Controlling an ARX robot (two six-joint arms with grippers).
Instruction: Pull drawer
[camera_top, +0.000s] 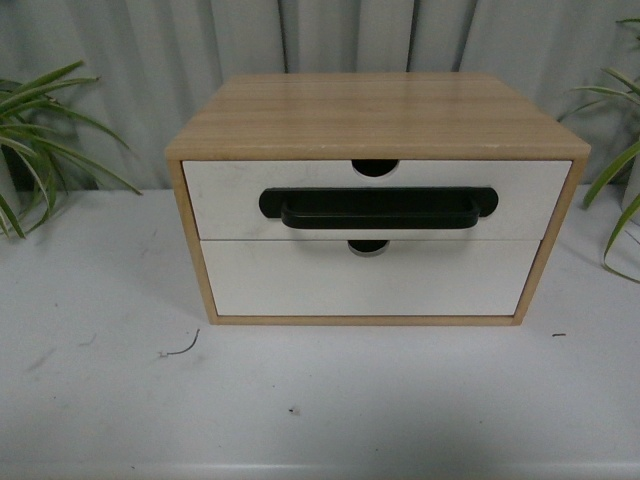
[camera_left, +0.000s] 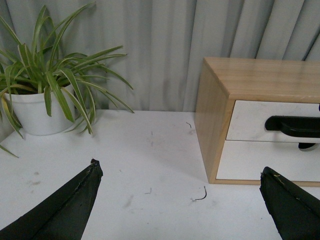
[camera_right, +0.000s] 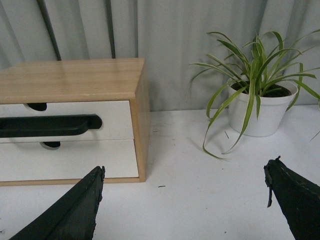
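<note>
A light wood cabinet (camera_top: 375, 110) stands on the white table. Its upper drawer (camera_top: 225, 195) has a white front, a long black bar handle (camera_top: 378, 207) and a half-round notch (camera_top: 375, 167) in its rim; it sits flush, shut. Neither gripper shows in the front view. My left gripper (camera_left: 180, 172) is open, hovering over the table left of the cabinet, with the drawer (camera_left: 250, 120) ahead to its right. My right gripper (camera_right: 184, 172) is open, off the cabinet's right corner, with the handle (camera_right: 50, 125) to its left.
Below is a plain white drawer front (camera_top: 365, 285) without a handle. Potted spider plants stand at both sides: one on the left (camera_left: 37, 107), one on the right (camera_right: 260, 107). A grey curtain hangs behind. A small bent wire (camera_top: 182, 349) lies on the table.
</note>
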